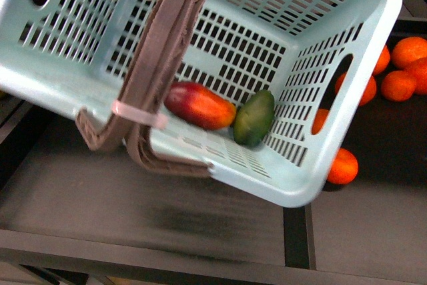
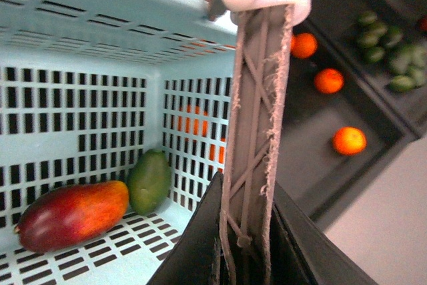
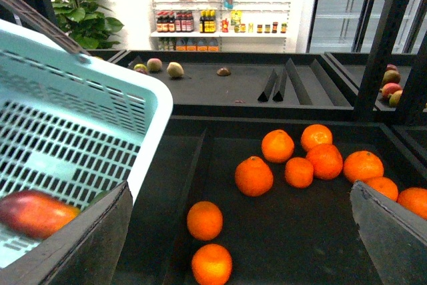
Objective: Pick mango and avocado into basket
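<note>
Dark produce bins: tilted basket (image 1: 347, 138) hangs by handles (image 2: 257, 131) clamped in left claw (image 2: 248, 258), probably; mango (image 1: 199, 105), avocado (image 1: 254, 118) roll loose; right claw (image 3: 240, 231) spread, empty.

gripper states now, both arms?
Left gripper: shut on the basket handle.
Right gripper: open, holding nothing.

I can't read any text, brand or number anywhere: the packets and bottles on the white wall shelves (image 3: 213, 11) in my right wrist view carry labels too small and blurred to make out, and the basket (image 1: 347, 138) shows no marking.
</note>
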Tool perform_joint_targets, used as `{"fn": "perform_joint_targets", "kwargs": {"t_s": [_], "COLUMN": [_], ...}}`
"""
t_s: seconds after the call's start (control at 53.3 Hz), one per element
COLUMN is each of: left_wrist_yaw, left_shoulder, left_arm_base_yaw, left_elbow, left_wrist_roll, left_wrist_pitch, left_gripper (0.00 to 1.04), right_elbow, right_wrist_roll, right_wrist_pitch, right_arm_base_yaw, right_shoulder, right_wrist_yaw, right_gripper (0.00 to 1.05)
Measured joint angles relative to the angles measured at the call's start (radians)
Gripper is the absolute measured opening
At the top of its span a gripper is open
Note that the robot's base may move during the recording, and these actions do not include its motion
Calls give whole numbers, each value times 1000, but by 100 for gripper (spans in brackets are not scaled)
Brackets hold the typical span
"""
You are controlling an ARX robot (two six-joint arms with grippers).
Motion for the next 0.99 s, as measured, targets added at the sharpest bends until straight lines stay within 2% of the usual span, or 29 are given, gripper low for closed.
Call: {"fn": "perform_joint_targets", "kwargs": {"t_s": [0.038,0.094,0.244,0.375,0.469,0.563,0.863,0.994], "left_wrist_yaw": [-26,-68,-237,-388,-539,-627,-618,-621], "left_shoulder": [69,133,297,454,594,690,924,1013], "left_arm_base_yaw": [11,32,87,142,188,206,237,245], "left_elbow": [42,93,291,524,750,915,1342,1445], "left_wrist_roll": [50,18,-217,-452,-705,-914,-1380,-1521], "left_wrist_pitch": [50,84,57,-55,-245,-387,-592,-581], "left_gripper": [12,12,12,12,12,12,12,12], "right_elbow": [0,0,0,0,0,0,0,0], "right_wrist_roll": [0,0,0,0,0,0,0,0], "right_wrist_pitch": [0,0,0,0,0,0,0,0], "right_arm_base_yaw": [0,0,0,0,0,0,0,0], "right_shoulder": [0,0,0,0,0,0,0,0], "right_wrist_yaw": [0,0,0,0,0,0,0,0], "right_gripper": [97,97,97,97,97,97,97,97]}}
